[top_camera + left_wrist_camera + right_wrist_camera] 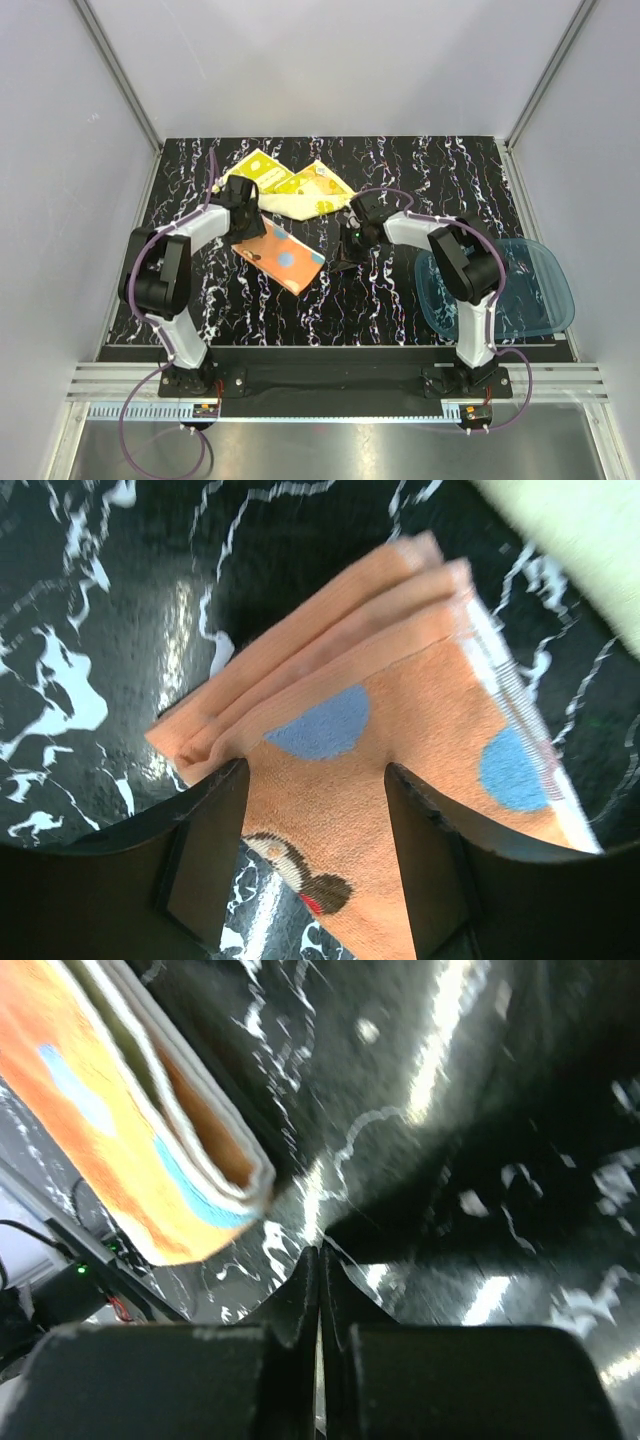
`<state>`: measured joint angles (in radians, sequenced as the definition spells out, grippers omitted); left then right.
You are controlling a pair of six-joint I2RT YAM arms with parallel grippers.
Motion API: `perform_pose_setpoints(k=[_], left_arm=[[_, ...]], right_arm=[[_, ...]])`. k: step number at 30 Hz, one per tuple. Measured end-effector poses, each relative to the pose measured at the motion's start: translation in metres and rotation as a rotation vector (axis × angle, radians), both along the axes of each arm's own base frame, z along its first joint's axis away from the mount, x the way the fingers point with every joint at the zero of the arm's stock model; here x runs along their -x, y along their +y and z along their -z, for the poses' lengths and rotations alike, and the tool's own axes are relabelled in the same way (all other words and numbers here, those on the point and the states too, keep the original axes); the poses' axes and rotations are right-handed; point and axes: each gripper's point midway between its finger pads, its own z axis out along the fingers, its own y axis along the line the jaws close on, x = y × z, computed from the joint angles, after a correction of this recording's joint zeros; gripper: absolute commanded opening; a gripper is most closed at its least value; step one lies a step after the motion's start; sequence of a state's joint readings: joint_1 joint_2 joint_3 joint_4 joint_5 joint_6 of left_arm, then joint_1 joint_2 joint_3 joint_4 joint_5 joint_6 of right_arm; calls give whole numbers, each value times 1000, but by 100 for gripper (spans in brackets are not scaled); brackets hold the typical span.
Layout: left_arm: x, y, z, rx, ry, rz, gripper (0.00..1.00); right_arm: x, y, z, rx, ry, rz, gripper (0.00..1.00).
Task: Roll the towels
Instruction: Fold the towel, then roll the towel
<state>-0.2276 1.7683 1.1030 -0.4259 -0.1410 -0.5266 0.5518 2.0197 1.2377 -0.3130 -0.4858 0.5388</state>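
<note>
While the folded orange towel is straddled by the left gripper with fingers parted, the yellow towel, second of two, is crumpled behind it. The right gripper is closed, empty.

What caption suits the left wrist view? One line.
Open left tool poised over the folded orange towel on the black marbled table.

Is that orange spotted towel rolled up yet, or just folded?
Folded, not rolled. The orange towel lies flat, and several stacked layers show along its edge in both wrist views.
</note>
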Motion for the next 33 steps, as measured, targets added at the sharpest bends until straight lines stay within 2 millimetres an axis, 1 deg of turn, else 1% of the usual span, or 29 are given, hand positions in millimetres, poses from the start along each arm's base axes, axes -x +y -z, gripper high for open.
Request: perform_pose_setpoints(k=[3, 4, 6, 7, 8, 9, 10, 11, 12, 14, 16, 18, 20, 21, 24, 27, 29, 30, 33], left_arm=[[-9, -1, -13, -17, -37, 8, 62], [-10, -1, -18, -28, -49, 12, 62], [-8, -4, -32, -52, -70, 33, 62], [-6, -7, -40, -61, -82, 46, 62], [-2, -11, -50, -71, -101, 66, 62], [2, -15, -62, -82, -123, 87, 62], [5, -17, -75, -91, -148, 102, 62], [12, -28, -91, -103, -188, 145, 63], [16, -34, -103, -106, -219, 169, 63], [30, -56, -135, -106, -310, 255, 64], [50, -79, -160, -91, -396, 348, 64], [74, -103, -173, -70, -449, 447, 64], [90, -114, -171, -70, -457, 506, 63], [96, -117, -165, -78, -451, 528, 63], [117, -120, -131, -132, -384, 593, 60], [136, -127, -104, -189, -315, 666, 57], [144, -135, -93, -213, -291, 703, 57], [146, -138, -88, -223, -280, 714, 58], [150, -142, -77, -246, -255, 730, 58]], right_arm=[[5, -9, -1, 37, -7, 12, 0], [6, -13, -1, 54, -15, 17, 1], [8, -21, -2, 80, -35, 30, 9], [10, -25, -4, 91, -47, 38, 15], [12, -30, -5, 99, -61, 47, 15], [16, -34, -8, 101, -76, 51, 19], [18, -36, -13, 96, -92, 58, 30], [20, -39, -18, 89, -115, 71, 60], [22, -42, -25, 76, -140, 88, 73], [24, -47, -41, 44, -211, 115, 99], [25, -51, -57, 11, -273, 151, 100], [25, -52, -70, -29, -317, 172, 100], [25, -51, -79, -67, -347, 192, 100], [25, -51, -81, -77, -353, 200, 100], [28, -56, -84, -84, -368, 235, 100], [33, -67, -92, -83, -394, 281, 100], [36, -73, -105, -96, -427, 309, 100], [37, -77, -116, -107, -452, 322, 100], [39, -83, -134, -120, -496, 344, 100]])
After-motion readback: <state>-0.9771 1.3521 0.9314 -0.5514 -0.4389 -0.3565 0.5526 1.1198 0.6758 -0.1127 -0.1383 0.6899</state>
